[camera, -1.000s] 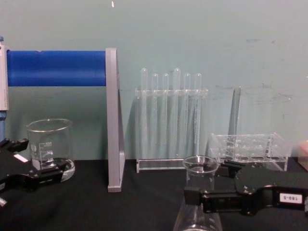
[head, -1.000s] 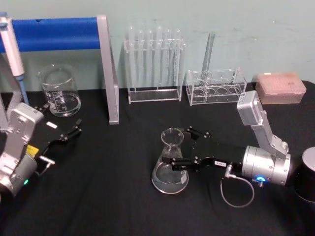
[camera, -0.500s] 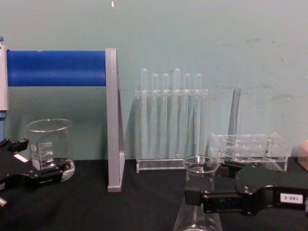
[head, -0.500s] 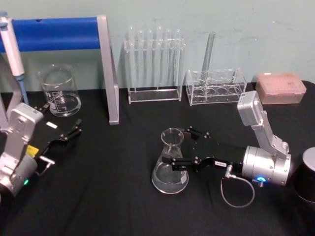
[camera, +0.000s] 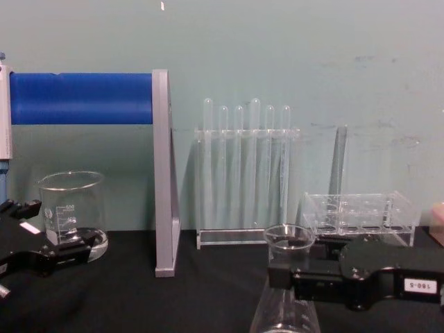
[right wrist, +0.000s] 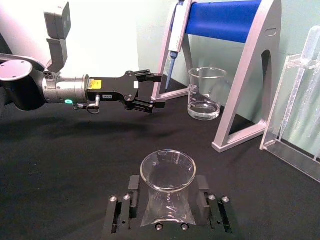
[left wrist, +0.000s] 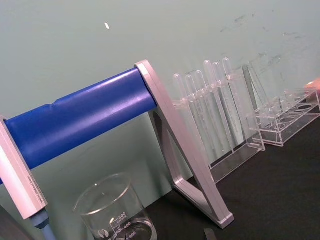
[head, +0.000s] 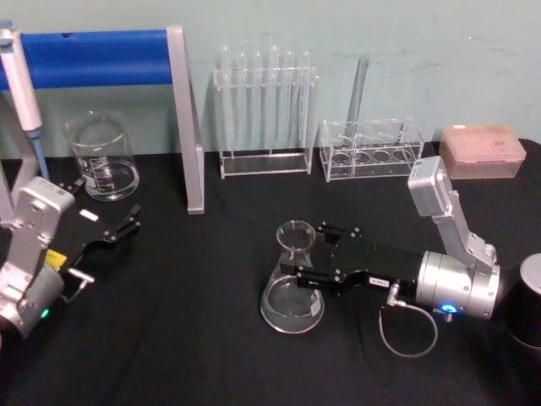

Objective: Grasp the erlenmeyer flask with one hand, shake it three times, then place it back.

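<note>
The erlenmeyer flask [head: 292, 298] stands upright on the black table [head: 194, 338], slightly right of centre. My right gripper [head: 304, 249] reaches in from the right, its black fingers closing on both sides of the flask's neck but not yet gripping it. In the right wrist view the flask [right wrist: 167, 200] sits squarely between the two fingers [right wrist: 133, 189], its rim above them. In the chest view the flask [camera: 288, 243] rises just above the right gripper [camera: 295, 262]. My left gripper [head: 127, 225] is parked at the left, open and holding nothing.
A glass beaker [head: 101, 157] stands at the back left under a blue bar stand [head: 182, 118] that holds a pipette [head: 19, 80]. A test tube rack [head: 264, 110], a second clear rack [head: 370, 149] and a pink box [head: 480, 150] line the back. A dark cylinder [head: 528, 315] sits at the far right.
The right gripper's fingers are closing in on the flask's neck; the near finger moved toward the glass. The flask and left arm have not moved.
</note>
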You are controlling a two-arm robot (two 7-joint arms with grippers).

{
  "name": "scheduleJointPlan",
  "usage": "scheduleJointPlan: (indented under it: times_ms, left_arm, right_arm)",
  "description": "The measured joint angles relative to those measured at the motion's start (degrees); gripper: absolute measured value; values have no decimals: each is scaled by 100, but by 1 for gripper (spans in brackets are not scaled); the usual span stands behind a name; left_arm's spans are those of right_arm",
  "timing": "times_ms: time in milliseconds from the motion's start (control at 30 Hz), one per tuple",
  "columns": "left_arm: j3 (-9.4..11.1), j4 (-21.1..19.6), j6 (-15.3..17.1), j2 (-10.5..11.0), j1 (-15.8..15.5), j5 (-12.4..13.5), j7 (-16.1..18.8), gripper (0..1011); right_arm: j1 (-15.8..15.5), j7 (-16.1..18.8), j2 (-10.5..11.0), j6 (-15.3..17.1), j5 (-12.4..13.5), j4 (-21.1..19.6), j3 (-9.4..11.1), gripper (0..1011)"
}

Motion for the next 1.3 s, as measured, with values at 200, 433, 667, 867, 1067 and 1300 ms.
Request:
scheduleJointPlan:
  times_ms: [200,433,667,867,1067,1300]
  left_arm:
    - [0,0,0,0,0,0,0,1001]
    - [0,0,0,0,0,0,0,1001]
    - [0,0,0,0,0,0,0,1001]
    - [0,0,0,0,0,0,0,1001]
    - [0,0,0,0,0,0,0,1001]
    - [0,0,0,0,0,0,0,1001]
  right_arm:
    - [0,0,0,0,0,0,0,547]
    - [0,0,0,0,0,0,0,447]
    - [0,0,0,0,0,0,0,447]
    - [0,0,0,-1,-2,0,-1,447]
    - [-118,-56,36,-129,38,-231,67,447]
    - [-418,-603,150,66,149,-1019,308,447]
